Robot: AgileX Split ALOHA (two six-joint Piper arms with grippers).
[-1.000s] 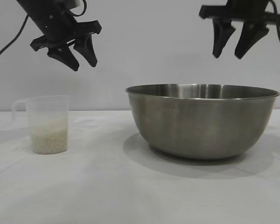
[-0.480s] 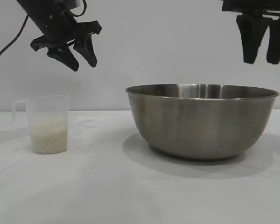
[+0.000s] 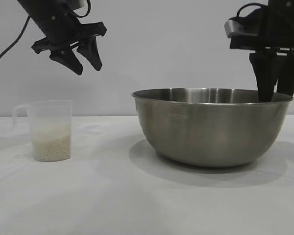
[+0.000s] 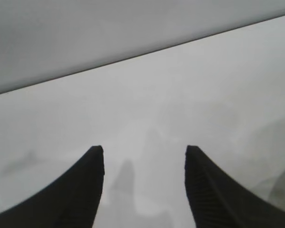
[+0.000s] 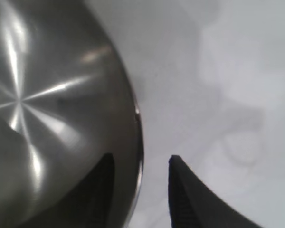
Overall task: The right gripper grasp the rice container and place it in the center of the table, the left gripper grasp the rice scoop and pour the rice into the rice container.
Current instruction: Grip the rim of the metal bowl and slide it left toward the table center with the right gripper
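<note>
The rice container (image 3: 210, 132), a large steel bowl, stands on the white table (image 3: 112, 200) right of centre. My right gripper (image 3: 275, 96) is open and low at the bowl's right rim. In the right wrist view it (image 5: 141, 156) straddles the rim, one finger inside the bowl (image 5: 47, 104) and one outside, not closed on it. The rice scoop (image 3: 50, 129), a translucent cup with a loop handle, stands at the left, holding rice (image 3: 51, 145) in its lower part. My left gripper (image 3: 88, 70) is open and empty, high above and slightly right of the scoop; its wrist view (image 4: 143, 149) shows table, the wall along the top and a bit of the bowl at the lower right edge.
A plain grey wall stands behind the table. White tabletop (image 5: 218, 95) lies right of the bowl, with open table between the scoop and the bowl.
My right gripper has moved right and then come down from high above to the bowl's right rim. The left gripper, the scoop and the bowl have not moved.
</note>
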